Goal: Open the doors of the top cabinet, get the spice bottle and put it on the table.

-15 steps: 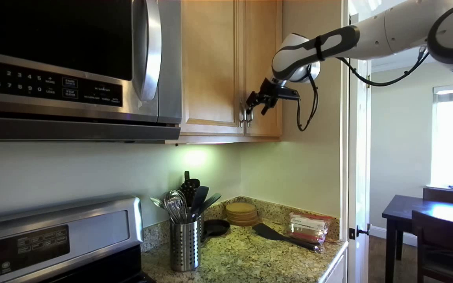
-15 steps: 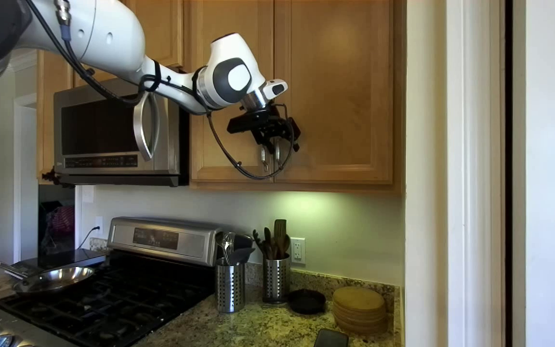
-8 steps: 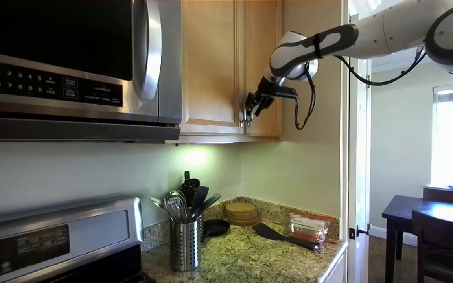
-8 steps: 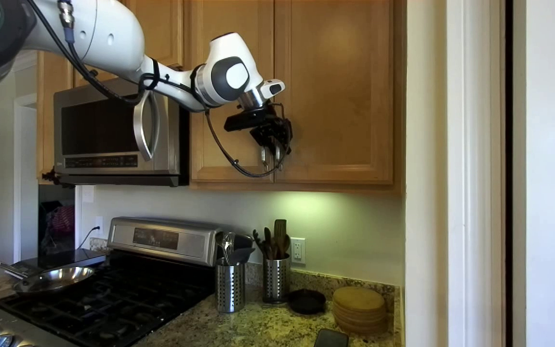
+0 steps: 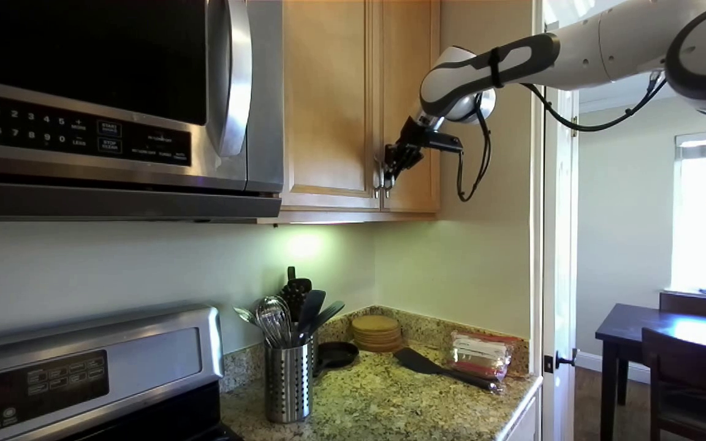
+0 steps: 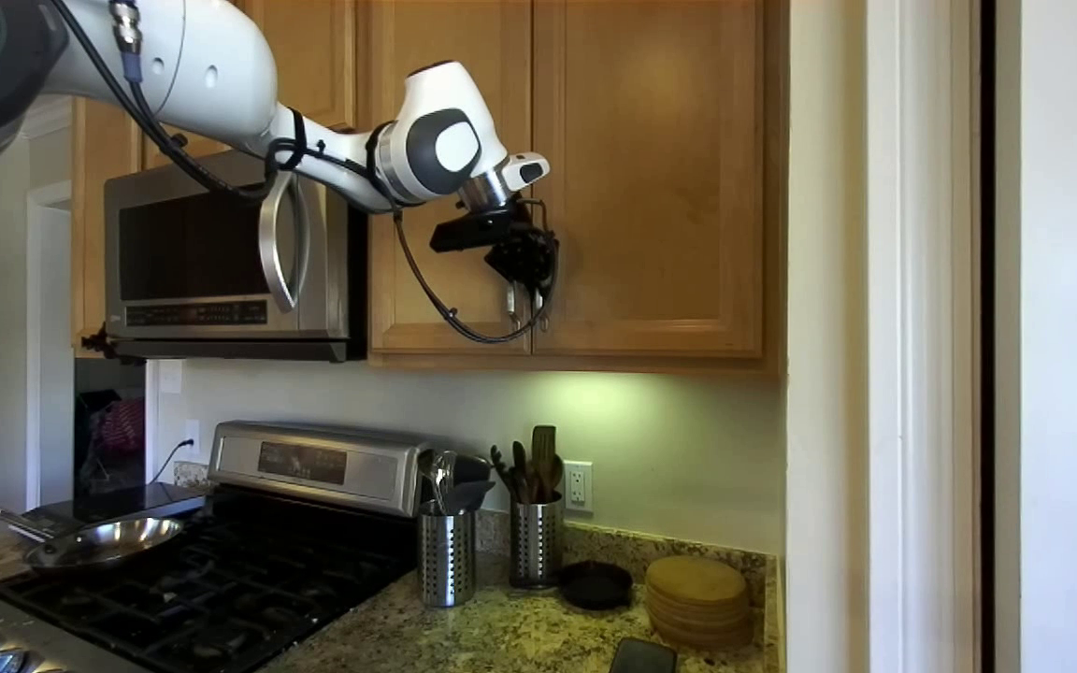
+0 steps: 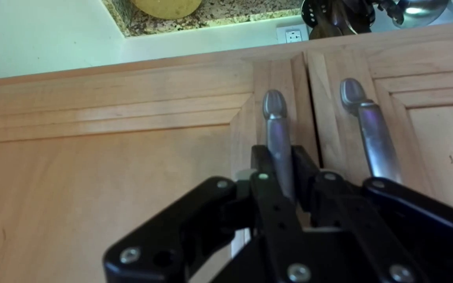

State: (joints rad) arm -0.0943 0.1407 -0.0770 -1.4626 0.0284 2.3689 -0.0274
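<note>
Cabinet door (image 7: pixel 104 188), handle (image 7: pixel 278 133) between gripper (image 7: pixel 280 155) jaws

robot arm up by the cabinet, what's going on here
A robot arm is working at the top cabinet. Its claw is closed on the silver handle of one door; the other handle, right beside it, is not gripped. Both doors look shut, so the inside is hidden and no spice bottle can be made out. Pulling that door open is probably next, with the bottle meant for the granite countertop below.
</note>
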